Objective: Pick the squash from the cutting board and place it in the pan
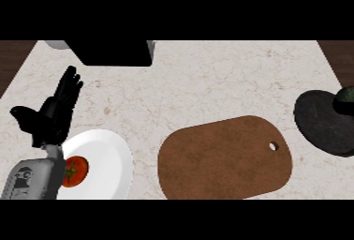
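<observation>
At the left edge of the pale, veined desk [207,89] the robot's left hand [52,115] shows above its grey forearm [31,178], which comes up from the lower left corner. The hand is black, its fingers [68,84] straight, close together and pointing away toward the far side of the desk, with the thumb standing out to the left; it holds nothing and touches none of the things on the desk. Just right of the forearm lies a white plate [107,145], partly covered by the wrist, and on the plate's left part sits a red tomato [75,171] with a green stem end, half hidden behind the forearm. At the far edge, above the hand and a little to the right, stands a black boxy object [114,51], with a light grey rounded thing [59,44] showing at its left side. Near the middle, toward the near edge, lies the brown cutting board [221,159], rounded in outline, with a small hole [273,146] near its right rim; it is apart from the plate and apart from the pan. At the right edge lies the dark pan [321,124], cut off by the view's border. The squash [345,99], dark green, sits at the pan's upper right part and is also cut off by the border, well apart from the left hand
</observation>
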Available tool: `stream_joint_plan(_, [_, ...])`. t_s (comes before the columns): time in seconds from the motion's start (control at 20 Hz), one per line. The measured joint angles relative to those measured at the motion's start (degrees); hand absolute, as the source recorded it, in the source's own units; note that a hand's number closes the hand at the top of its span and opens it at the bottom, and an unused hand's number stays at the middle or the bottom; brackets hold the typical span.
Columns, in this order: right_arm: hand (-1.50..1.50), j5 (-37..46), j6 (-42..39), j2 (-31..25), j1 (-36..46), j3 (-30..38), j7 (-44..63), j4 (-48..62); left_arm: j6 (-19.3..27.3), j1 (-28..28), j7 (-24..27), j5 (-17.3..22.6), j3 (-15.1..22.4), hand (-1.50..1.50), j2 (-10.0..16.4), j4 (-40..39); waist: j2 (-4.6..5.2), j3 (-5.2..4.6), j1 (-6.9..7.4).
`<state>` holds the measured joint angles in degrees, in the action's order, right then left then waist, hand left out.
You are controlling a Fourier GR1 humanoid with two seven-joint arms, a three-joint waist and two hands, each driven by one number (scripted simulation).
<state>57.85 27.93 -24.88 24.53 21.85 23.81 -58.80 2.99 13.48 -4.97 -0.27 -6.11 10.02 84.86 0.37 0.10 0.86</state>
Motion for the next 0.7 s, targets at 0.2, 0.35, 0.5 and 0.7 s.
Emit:
stream_joint_plan(0.2, [1.5, -4.25, 5.37, -4.0, 2.72, 4.42, -9.46, 13.49, -0.03, 1.25, -0.24, -0.05, 0.03, 0.0, -0.02, -0.31, 0.2, 0.07, 0.38])
stream_joint_plan(0.35, [1.5, -6.76, 9.35, -5.41, 4.82, 7.03, -15.7, 22.51, -0.01, 1.84, 0.41, -0.31, 0.26, 0.0, -0.37, -1.42, 0.4, 0.13, 0.75])
stream_joint_plan(0.5, [-1.5, -11.85, 8.37, -6.17, 6.01, 10.42, -21.38, 27.86, -0.1, 2.53, 0.02, -0.01, -0.04, 0.0, -0.2, -1.33, 0.47, 0.19, 0.91])
stream_joint_plan(0.7, [-1.5, -18.49, -0.3, -6.27, 7.07, 14.18, -26.05, 32.95, -0.44, 2.08, 0.48, 0.18, -0.23, 0.0, -0.07, -1.6, 0.49, 0.26, 0.91])
